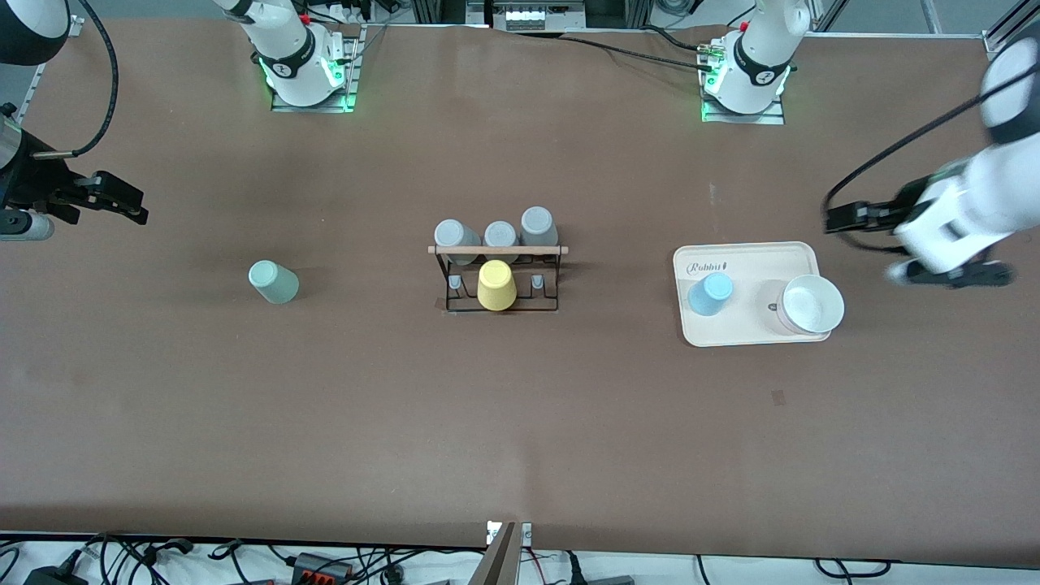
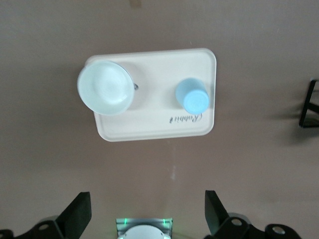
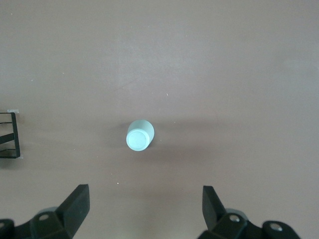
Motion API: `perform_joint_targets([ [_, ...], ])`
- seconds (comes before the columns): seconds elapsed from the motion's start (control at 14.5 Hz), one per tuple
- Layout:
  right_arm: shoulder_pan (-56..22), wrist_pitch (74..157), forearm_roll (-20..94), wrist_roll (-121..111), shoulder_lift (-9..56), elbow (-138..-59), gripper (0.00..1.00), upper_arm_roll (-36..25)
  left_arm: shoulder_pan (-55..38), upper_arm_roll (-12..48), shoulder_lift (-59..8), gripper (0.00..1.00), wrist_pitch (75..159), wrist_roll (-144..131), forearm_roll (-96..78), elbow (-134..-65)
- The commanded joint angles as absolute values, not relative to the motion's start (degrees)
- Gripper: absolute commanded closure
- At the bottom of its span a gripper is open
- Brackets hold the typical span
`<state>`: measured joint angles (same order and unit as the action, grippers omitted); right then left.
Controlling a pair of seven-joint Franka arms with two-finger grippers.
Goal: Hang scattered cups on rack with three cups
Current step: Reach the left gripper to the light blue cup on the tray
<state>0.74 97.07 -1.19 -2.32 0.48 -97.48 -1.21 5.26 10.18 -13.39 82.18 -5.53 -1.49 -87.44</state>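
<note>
The pale mint green cup [image 1: 274, 282] stands on the table toward the right arm's end; it also shows in the right wrist view [image 3: 139, 135]. The light blue cup [image 1: 711, 294] stands on the cream tray [image 1: 751, 333]; it also shows in the left wrist view [image 2: 193, 95]. The black wire rack [image 1: 497, 276] with its wooden rod [image 1: 497, 250] stands mid-table. My right gripper [image 1: 130, 207] is open and empty, high over the table's right-arm end [image 3: 144, 194]. My left gripper [image 1: 841, 219] is open and empty, high beside the tray [image 2: 148, 199].
Three grey cups [image 1: 501, 236] and a yellow cup [image 1: 496, 285] sit on the rack's pegs. A white bowl [image 1: 812, 305] stands on the tray beside the blue cup. A corner of the rack shows in each wrist view [image 2: 309, 104] [image 3: 10, 134].
</note>
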Motion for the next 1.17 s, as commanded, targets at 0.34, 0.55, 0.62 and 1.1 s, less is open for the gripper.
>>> perform_joint_targets([
  [0.34,0.8,94.5,-1.7,-2.4,0.2,-97.6,0.00,-0.6,4.3,12.5,-20.1,0.00,102.3,-14.4,-3.5,-99.5],
  [0.55,1.0,94.9,-1.8,-2.1,0.2,-97.6,0.00,-0.6,2.8,12.7,-20.0,0.00,114.5,-18.4,-3.4,-107.8],
  [0.62,1.1,95.0,-1.8,-1.8,0.2,-97.6,0.00,-0.6,2.1,12.9,-20.1,0.00,117.0,-19.8,-3.4,-109.7],
  [1.1,1.3,95.8,-1.8,-1.6,0.3,-97.7,0.00,-0.7,0.4,13.2,-21.6,0.00,134.5,-21.4,-3.3,-120.4],
])
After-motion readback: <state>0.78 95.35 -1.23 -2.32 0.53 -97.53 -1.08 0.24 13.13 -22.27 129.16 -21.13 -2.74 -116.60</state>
